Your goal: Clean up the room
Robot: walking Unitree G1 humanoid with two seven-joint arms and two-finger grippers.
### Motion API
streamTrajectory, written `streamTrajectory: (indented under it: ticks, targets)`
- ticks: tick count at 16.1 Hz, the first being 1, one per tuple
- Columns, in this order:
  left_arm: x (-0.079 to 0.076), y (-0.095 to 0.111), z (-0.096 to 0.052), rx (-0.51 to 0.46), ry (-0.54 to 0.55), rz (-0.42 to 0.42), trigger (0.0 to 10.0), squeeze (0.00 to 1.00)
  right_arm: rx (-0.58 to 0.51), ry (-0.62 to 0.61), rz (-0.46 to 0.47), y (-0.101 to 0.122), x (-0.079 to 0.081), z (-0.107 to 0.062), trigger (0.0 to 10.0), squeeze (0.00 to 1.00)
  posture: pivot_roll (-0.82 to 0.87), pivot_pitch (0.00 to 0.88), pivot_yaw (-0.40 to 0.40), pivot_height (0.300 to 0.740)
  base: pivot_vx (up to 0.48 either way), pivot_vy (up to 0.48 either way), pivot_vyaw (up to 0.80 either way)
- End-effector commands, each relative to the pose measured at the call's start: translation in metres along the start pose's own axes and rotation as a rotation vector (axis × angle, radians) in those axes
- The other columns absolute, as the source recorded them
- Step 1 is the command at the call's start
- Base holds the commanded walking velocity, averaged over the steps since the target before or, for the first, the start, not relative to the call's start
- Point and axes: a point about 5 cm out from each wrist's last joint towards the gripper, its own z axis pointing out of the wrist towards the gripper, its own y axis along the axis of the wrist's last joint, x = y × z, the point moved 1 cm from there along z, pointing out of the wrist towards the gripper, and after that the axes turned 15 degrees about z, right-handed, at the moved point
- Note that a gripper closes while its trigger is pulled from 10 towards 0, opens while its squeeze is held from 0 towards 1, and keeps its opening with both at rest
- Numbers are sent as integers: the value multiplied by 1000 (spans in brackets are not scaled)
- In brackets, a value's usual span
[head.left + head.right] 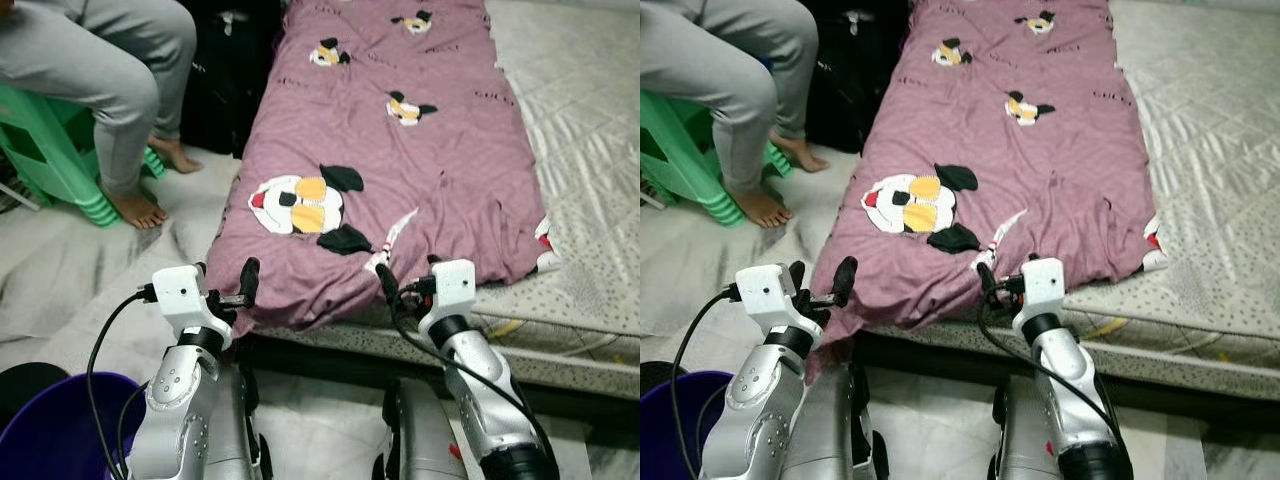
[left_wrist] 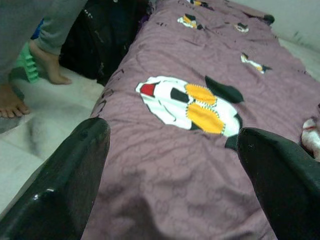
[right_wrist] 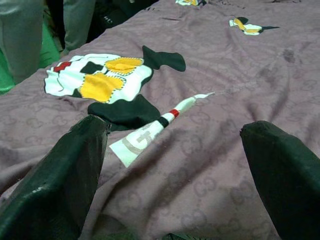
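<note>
A purple blanket (image 1: pixel 400 170) with cartoon prints lies spread along a mattress (image 1: pixel 590 150), and its front edge hangs over the near side. My left gripper (image 1: pixel 226 285) is open at the blanket's front left corner, fingers wide apart with the cloth (image 2: pixel 170 150) just beyond them. My right gripper (image 1: pixel 410 278) is open at the front edge near the middle, facing the blanket (image 3: pixel 200 150) and a white striped print (image 3: pixel 150 132). Neither gripper holds anything.
A person sits on a green plastic stool (image 1: pixel 50 150) at the left, bare feet (image 1: pixel 135 208) on the floor. A black bag (image 1: pixel 225 80) stands beside the bed. A purple bucket (image 1: pixel 55 430) is at my lower left.
</note>
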Motion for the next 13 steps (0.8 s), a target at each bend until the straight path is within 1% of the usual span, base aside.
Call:
streamTrajectory:
  ticks: [1,2,3,4,5,6,8,9,10,12,13]
  targets:
    - [9,3,-5,-1,35,62,10000,0,-10,0,30,5,0,6,10000,0,80,169,30,534,0,0,0]
    - [17,3,-10,6,67,84,10000,0,-20,-1,43,8,1,10,10000,0,100,173,30,534,0,0,0]
    - [22,3,-12,11,82,96,10000,0,-26,-5,48,10,0,13,10000,0,103,174,30,534,0,0,0]
    - [29,1,-17,24,100,113,10000,0,-36,-10,60,14,2,23,10000,0,124,182,31,534,0,0,0]
    - [32,2,-22,28,100,127,10000,0,-53,-1,74,23,8,39,10000,0,143,194,31,534,0,0,0]
    - [30,4,-22,27,91,134,10000,0,-58,9,78,28,13,47,10000,0,157,202,31,534,0,0,0]
    - [26,7,-25,25,70,145,10000,0,-62,22,75,34,21,58,10000,0,184,222,36,534,0,0,0]
    - [22,9,-29,24,47,155,10000,0,-71,28,70,41,28,68,10000,0,202,235,37,534,0,0,0]
    - [20,10,-33,24,38,159,10000,0,-76,26,63,45,30,73,10000,0,218,245,37,534,0,0,0]
    - [18,13,-52,44,18,176,10000,0,-91,-11,69,58,35,88,10000,0,256,272,38,534,0,0,0]
    - [18,13,-55,51,19,178,10000,0,-80,-28,61,59,36,91,10000,0,266,280,41,534,0,0,0]
